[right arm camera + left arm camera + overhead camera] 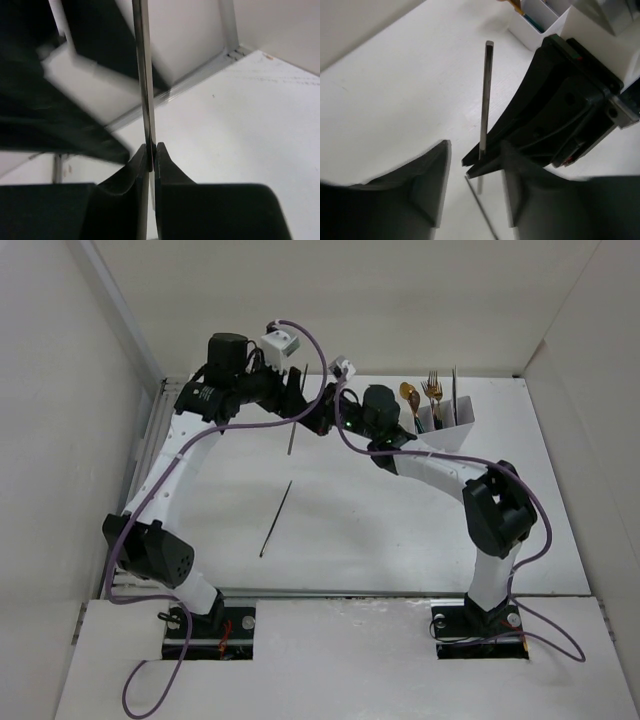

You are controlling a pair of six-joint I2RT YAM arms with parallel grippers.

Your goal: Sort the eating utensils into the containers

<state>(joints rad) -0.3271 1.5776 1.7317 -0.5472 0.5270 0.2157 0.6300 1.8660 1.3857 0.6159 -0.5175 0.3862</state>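
Note:
My right gripper [150,159] is shut on a thin silver-grey chopstick [142,75], which stands upright in the pinch. In the left wrist view the same chopstick [485,100] passes through the right gripper's closed fingertips [475,167]. My left gripper [476,187] is open, its fingers on either side of those fingertips without touching the chopstick. From above, both grippers meet at the back middle, with the held chopstick [291,435] hanging below them. A second chopstick [276,518] lies on the table. The white divided box [450,430] at the back right holds a gold spoon [409,395], a gold fork [433,390] and chopsticks.
The white table [400,540] is walled by white panels on the left, back and right. Purple cables [300,335] loop over both arms. The box's corner shows in the left wrist view [540,22]. The second chopstick [482,212] lies below the left gripper.

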